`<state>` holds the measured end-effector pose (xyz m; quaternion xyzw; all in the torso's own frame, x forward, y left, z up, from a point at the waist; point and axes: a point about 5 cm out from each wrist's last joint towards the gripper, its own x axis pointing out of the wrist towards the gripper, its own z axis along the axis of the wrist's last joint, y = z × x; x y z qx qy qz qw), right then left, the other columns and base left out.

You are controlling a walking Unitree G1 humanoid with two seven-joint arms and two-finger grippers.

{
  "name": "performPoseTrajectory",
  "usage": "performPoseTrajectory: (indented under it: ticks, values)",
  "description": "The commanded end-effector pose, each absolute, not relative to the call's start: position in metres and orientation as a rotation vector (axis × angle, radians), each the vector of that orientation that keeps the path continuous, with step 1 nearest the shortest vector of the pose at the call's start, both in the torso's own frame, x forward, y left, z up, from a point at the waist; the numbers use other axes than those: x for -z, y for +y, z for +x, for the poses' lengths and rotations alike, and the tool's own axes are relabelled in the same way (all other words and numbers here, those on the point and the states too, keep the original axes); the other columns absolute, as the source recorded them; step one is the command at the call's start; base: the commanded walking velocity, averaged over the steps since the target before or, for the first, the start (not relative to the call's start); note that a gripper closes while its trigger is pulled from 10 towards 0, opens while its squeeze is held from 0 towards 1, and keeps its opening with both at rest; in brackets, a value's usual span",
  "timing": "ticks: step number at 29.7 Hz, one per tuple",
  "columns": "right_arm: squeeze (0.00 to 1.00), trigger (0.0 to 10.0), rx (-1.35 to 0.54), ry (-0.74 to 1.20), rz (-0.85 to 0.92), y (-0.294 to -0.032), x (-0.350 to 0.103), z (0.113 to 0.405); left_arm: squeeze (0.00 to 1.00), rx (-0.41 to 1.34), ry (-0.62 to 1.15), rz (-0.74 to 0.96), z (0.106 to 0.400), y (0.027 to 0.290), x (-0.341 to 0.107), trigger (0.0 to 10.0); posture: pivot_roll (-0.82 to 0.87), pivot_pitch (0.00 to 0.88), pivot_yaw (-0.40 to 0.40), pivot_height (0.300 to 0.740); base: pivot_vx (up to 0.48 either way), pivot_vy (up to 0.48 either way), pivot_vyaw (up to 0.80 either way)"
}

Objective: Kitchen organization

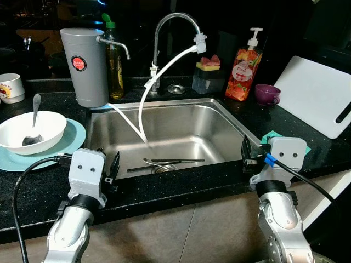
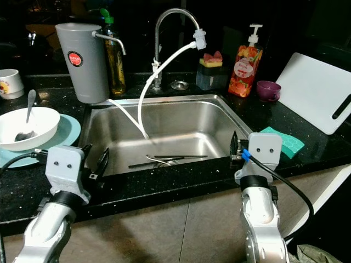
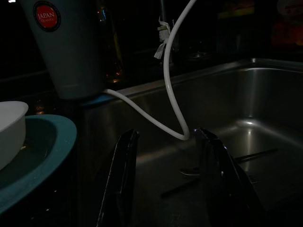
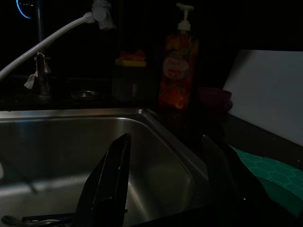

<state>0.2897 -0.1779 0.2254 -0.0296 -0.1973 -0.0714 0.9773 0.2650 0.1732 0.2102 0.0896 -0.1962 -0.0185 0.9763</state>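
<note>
- Left claw (image 3: 163,182) wide, empty, poised over the front edge of the black worktop (image 1: 33,192), near the sink's left corner.
- Right claw (image 4: 165,182) wide, empty, at the sink's front right corner, just beside a green sponge (image 2: 288,143).
- Steel sink (image 1: 219,118) holding cutlery (image 1: 170,162) around the drain.
- White bowl (image 1: 46,127) with spoon (image 1: 34,120) on a teal plate (image 1: 74,139), left of the sink.
- White hose (image 1: 143,98) hanging from the tap (image 1: 175,19) into the basin.
- Grey water filter (image 1: 85,66), soap bottle (image 1: 244,68), purple cup (image 1: 267,94), white cutting board (image 1: 315,96) along the back.

Spread fingers (image 4: 111,182) over dim, perhaps steel sink (image 4: 71,142)
</note>
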Motion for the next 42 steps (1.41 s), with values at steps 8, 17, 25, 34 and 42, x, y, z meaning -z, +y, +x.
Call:
performPoseTrajectory:
  ticks: [8,17,25,34,42]
  values:
    - [0.00,10.0,0.151,-0.395,-0.057,-0.1785,-0.2246,0.2887,0.00,0.048,-0.391,0.183,0.2651,0.1713,-0.2086,10.0,0.12,0.118,-0.080,0.740,0.000,0.000,0.00]
    - [0.00,10.0,0.151,-0.395,-0.056,-0.1786,-0.2246,0.2885,0.00,0.049,-0.391,0.184,0.2647,0.1712,-0.2084,10.0,0.12,0.118,-0.080,0.740,0.000,0.000,0.00]
    - [0.00,10.0,0.148,-0.399,-0.058,-0.1782,-0.2252,0.2893,0.00,0.050,-0.392,0.184,0.2653,0.1710,-0.2083,10.0,0.12,0.114,-0.081,0.740,0.000,0.000,0.00]
    - [0.00,10.0,0.146,-0.402,-0.062,-0.1787,-0.2266,0.2897,0.00,0.051,-0.393,0.181,0.2653,0.1700,-0.2082,10.0,0.11,0.111,-0.083,0.740,0.000,0.000,0.00]
    - [0.00,10.0,0.147,-0.407,-0.063,-0.1791,-0.2278,0.2902,0.00,0.053,-0.396,0.180,0.2664,0.1693,-0.2085,10.0,0.11,0.106,-0.082,0.740,0.000,0.000,0.00]
